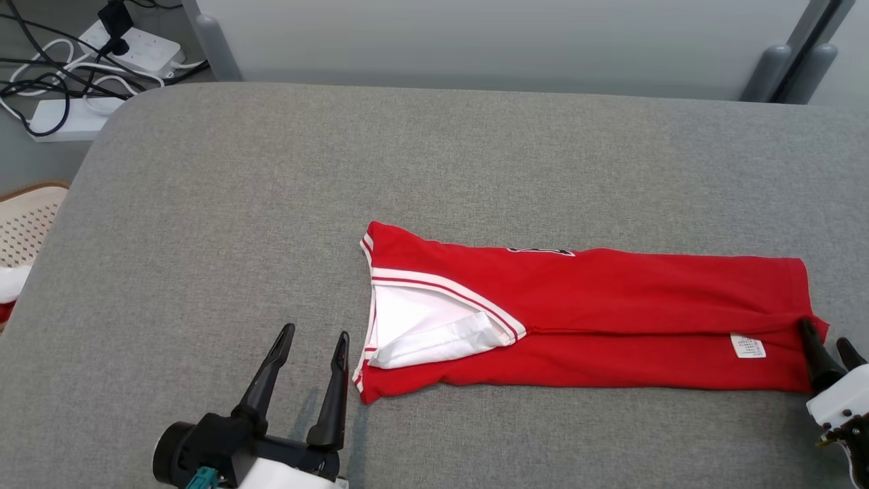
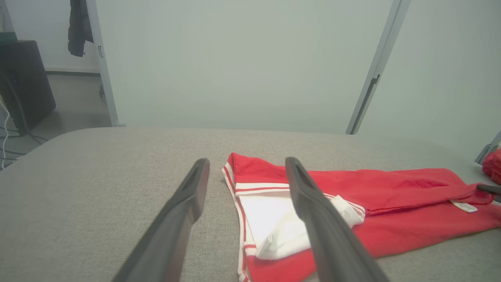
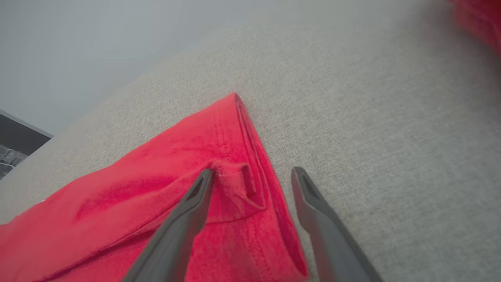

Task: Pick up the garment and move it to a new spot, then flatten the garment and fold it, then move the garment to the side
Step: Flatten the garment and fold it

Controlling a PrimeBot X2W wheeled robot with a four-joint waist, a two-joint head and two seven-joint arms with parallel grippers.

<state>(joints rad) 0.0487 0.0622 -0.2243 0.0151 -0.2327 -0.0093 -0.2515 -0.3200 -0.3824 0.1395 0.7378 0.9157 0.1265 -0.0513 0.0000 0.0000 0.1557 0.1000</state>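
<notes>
The garment (image 1: 611, 299) is a red jersey with white-trimmed collar, folded into a long strip across the grey table (image 1: 271, 204). Its collar end points left and shows a white inside (image 2: 266, 211); its hem end (image 3: 235, 156) lies at the right. My left gripper (image 1: 316, 333) stands open just left of the collar end, its right fingertip close to the garment's edge, nothing between its fingers. At the hem end, my right gripper (image 1: 828, 339) is open, one finger (image 3: 195, 196) over the red cloth, the other (image 3: 309, 196) over bare table beside the hem.
Power strips and cables (image 1: 88, 61) lie on the floor beyond the table's far left corner. A woven basket (image 1: 27, 217) sits left of the table. A pale wall panel (image 1: 475, 34) runs behind the far edge. Another red item (image 2: 493, 164) shows at the right.
</notes>
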